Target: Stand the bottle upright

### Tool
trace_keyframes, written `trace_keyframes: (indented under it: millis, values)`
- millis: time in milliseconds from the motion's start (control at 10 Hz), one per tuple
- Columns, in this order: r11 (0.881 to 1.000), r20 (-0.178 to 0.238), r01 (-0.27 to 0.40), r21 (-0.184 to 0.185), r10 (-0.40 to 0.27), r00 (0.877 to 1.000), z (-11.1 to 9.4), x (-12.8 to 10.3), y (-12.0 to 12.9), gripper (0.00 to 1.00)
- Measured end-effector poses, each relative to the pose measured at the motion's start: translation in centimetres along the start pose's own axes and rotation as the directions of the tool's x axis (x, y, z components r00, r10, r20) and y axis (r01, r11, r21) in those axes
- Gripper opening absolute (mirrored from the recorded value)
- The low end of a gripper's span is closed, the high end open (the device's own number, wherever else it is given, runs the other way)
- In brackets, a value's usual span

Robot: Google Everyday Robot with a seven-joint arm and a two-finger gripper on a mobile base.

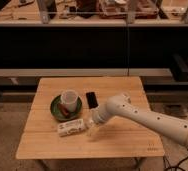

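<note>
The small pale plastic bottle with the printed label band [70, 127] lies flat on its side on the light wooden table [118, 146]. It sits near the front edge, just in front of the round green plate [55, 111], with its long axis running left to right. So the job itself is not done: nothing stands upright yet.

The long white robot arm [147, 120] reaches in from the right and angles down, and the two-finger gripper [91, 126] is low over the table, right at the bottle's right-hand end. It looks to be touching or about to touch that end, but whether it is open or closed on anything cannot be told from here.

On the plate stands a white cup [68, 97] with a small brownish item beside it. A flat black rectangular object [91, 99] lies just right of the plate.

The reach is not quite complete. What remains, by this reading, is the last of the reach, a firm hold on that end, the tipping up onto the base, and a clean release.
</note>
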Motion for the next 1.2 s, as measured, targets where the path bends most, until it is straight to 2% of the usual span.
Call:
trace_keyframes:
  millis: [100,200,600,1000,1200]
  values:
    - [1.0,-0.003,-0.003,0.005,0.003,1.0,0.24,0.01,-0.08,0.58]
    - [1.0,-0.005,-0.003,0.009,0.003,1.0,0.35,0.0,-0.13,0.56]
    - [1.0,-0.014,0.001,0.025,-0.001,1.0,0.82,-0.14,-0.31,0.56]
    - [1.0,-0.015,-0.003,0.025,0.003,1.0,0.75,-0.49,-0.14,0.55]
    - [1.0,-0.017,-0.007,0.025,0.008,1.0,0.62,-0.62,-0.11,0.41]
